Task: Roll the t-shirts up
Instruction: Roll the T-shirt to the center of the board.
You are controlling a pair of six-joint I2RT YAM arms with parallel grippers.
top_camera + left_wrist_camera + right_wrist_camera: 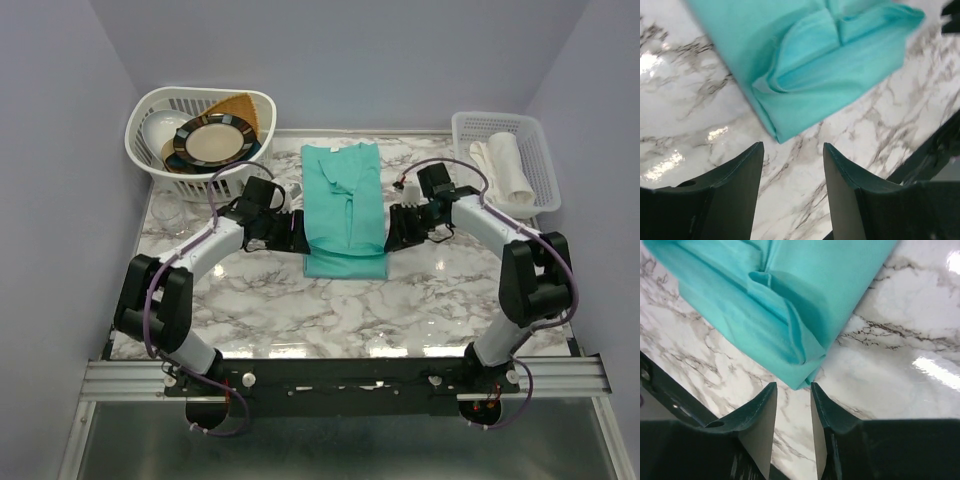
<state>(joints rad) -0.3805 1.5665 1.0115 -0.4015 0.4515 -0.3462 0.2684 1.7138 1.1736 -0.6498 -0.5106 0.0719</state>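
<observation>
A teal-green t-shirt [343, 208] lies folded into a long strip on the marble table, collar at the far end. My left gripper [297, 238] is open and empty just left of its near left corner; that corner shows in the left wrist view [805, 95] just beyond the fingertips, with my left gripper [793, 146] over bare marble. My right gripper [392, 235] is open and empty at the near right corner. In the right wrist view the shirt's corner [790, 335] reaches almost between the tips of my right gripper [793, 385].
A white laundry basket [160, 160] with plates and bowls stands at the back left. A clear glass [168, 212] stands in front of it. A white tray [545, 175] holding a rolled white cloth [503, 163] sits at the back right.
</observation>
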